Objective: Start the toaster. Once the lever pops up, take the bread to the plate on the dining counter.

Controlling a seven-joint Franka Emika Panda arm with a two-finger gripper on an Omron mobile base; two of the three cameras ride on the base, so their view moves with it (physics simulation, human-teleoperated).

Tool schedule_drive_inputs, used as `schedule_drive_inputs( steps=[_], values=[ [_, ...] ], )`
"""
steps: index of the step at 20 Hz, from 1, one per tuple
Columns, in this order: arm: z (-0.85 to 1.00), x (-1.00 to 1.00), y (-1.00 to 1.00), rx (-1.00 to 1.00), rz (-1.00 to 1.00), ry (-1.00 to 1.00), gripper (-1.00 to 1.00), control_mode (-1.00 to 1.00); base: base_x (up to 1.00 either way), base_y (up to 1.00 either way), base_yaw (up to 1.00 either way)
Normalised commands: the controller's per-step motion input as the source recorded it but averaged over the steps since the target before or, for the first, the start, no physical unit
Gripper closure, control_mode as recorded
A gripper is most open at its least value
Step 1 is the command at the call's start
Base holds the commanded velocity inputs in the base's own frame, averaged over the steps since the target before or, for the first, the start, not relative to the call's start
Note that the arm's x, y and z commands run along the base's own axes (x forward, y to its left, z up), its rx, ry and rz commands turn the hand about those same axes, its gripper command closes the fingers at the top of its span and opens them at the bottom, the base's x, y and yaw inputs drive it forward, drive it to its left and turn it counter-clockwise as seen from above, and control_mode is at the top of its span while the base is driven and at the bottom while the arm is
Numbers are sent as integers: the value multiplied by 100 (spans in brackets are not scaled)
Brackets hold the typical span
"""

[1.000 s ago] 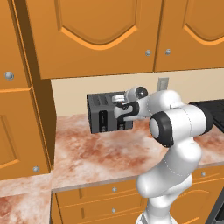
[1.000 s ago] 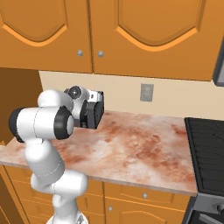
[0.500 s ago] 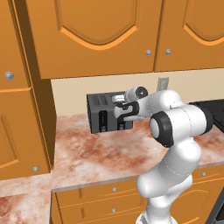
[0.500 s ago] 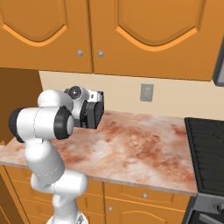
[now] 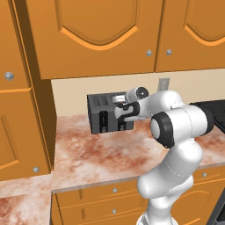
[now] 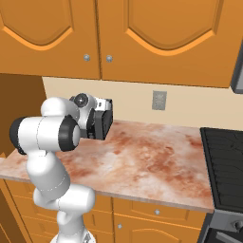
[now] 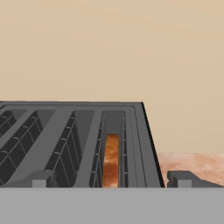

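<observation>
Marbled counter (image 5: 96, 154) carries the toaster (image 5: 102, 113); bread (image 7: 111, 161) in its slot; pincer (image 7: 111, 178) spread.

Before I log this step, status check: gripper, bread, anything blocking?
Gripper open, over toaster. Bread down in the rightmost slot. Nothing in the way.

Dark grey four-slot toaster (image 5: 104, 113) upright on marbled tabletop (image 5: 101, 154) against wall; brown bread (image 7: 111, 161) sunk in its rightmost slot.
</observation>
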Motion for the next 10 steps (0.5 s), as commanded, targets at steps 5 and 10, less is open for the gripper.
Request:
schedule_drive_inputs(
  steps=[5, 10],
  values=[
    [0, 0, 0, 0, 0, 0, -100, -100, 0, 0, 0],
    [0, 0, 0, 0, 0, 0, -100, -100, 0, 0, 0]
  ],
)
